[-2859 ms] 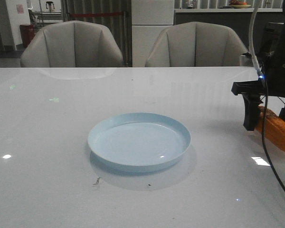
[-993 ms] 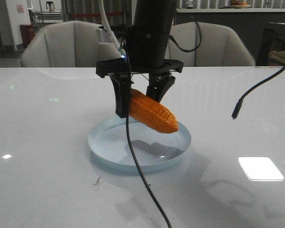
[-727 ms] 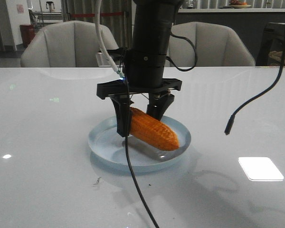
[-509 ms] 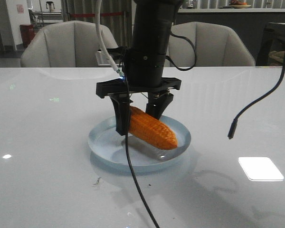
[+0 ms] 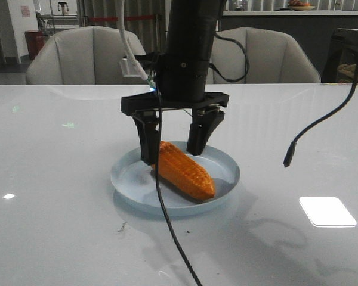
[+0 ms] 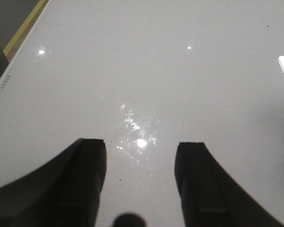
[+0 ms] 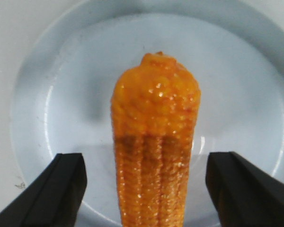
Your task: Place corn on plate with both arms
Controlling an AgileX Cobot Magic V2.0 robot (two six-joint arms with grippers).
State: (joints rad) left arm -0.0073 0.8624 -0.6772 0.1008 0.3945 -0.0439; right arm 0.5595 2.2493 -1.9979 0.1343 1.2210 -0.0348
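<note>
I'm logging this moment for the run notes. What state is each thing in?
corn: lying in the plate, released, touching neither finger
plate: flat on the table, holding the corn
right gripper: open, straddling the corn's far end
left gripper: open, empty, over bare table
table: white, glossy

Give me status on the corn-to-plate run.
Done: the corn lies in the plate, and the right gripper is open, its fingers apart on either side of the cob. In hand: nothing; the left gripper is open over bare table. Left: lift the right arm clear.
</note>
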